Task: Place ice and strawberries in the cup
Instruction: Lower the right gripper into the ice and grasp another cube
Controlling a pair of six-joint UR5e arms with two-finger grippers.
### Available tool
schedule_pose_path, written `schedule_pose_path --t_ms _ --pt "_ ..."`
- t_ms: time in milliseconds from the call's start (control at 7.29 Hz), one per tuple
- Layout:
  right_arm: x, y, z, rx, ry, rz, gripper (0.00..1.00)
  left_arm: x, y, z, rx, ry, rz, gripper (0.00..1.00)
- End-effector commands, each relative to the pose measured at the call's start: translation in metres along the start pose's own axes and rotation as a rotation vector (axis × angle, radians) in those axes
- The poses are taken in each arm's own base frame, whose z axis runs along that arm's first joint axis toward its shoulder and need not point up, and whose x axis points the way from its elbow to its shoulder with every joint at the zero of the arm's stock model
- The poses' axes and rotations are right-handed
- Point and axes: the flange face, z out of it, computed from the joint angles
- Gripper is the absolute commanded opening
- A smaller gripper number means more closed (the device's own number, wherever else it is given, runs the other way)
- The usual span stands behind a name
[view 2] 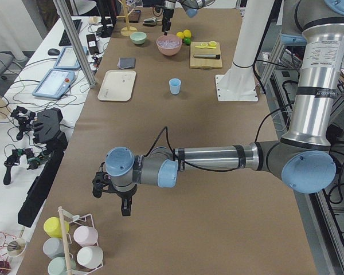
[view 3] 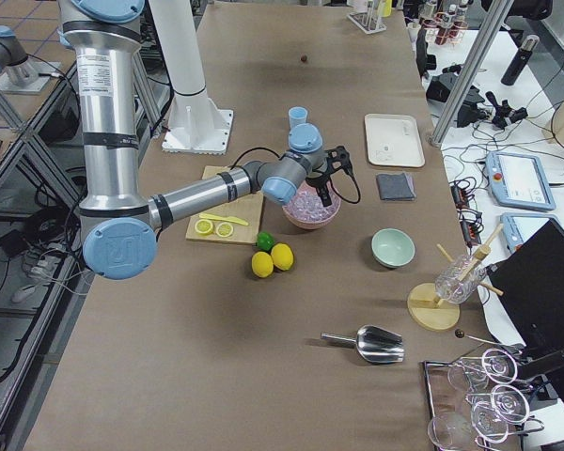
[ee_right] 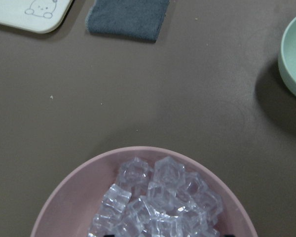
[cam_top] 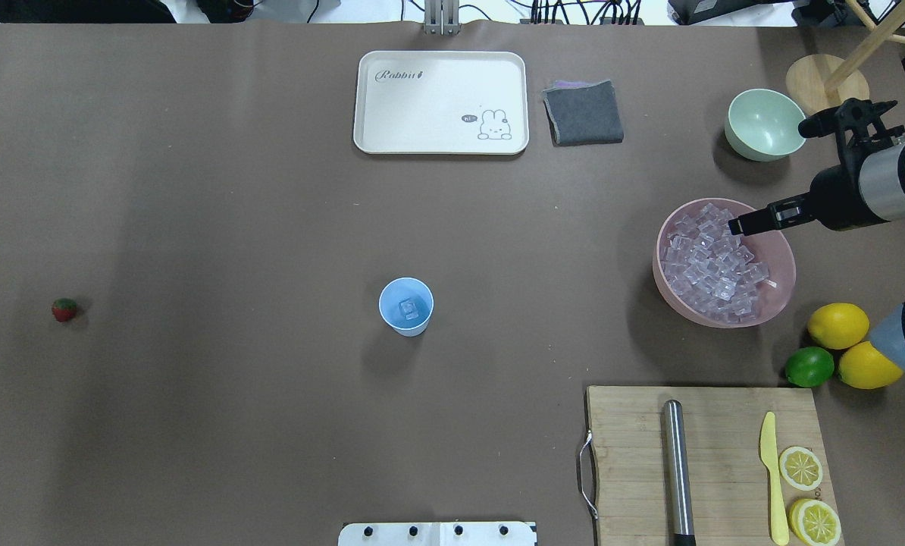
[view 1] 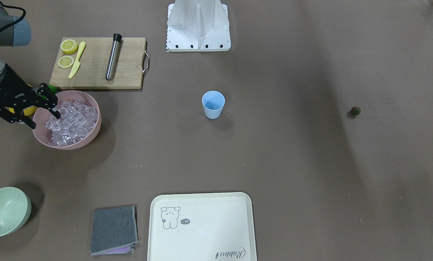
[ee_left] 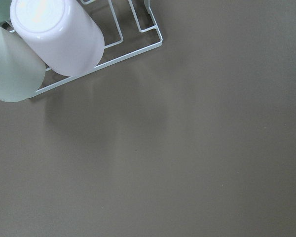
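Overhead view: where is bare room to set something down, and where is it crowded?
Bare: the wide stretch between strawberry and cup, also between cup and tray. Crowded: around the pink bowl, lemons and cutting board.

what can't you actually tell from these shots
- Left gripper: seen only small in the exterior left view; open or shut unclear.
- Right gripper: its tips are cut off by the right wrist view's bottom edge; contact with the ice uncertain.
- Strawberry: too small for detail.
- Lime: mostly hidden behind the right gripper, front view.
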Motion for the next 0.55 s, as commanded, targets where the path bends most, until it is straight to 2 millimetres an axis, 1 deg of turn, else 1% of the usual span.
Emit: schedule_pose_path --t_ms 0,275,412 --pt "-0.008 0.017 0.011 -0.035 -0.005 -0.012 0.8 0.004 -0.005 -0.003 0.017 0.001 0.017 0.98" --pt "-0.019 0.025 0.018 -0.057 -0.02 -0.022 0.8 0.002 -0.004 -0.006 0.034 -0.035 0.024 0.98" --pt "-0.019 0.03 0.02 -0.064 -0.02 -0.023 0.81 0.003 -0.005 -0.007 0.036 -0.035 0.026 0.98"
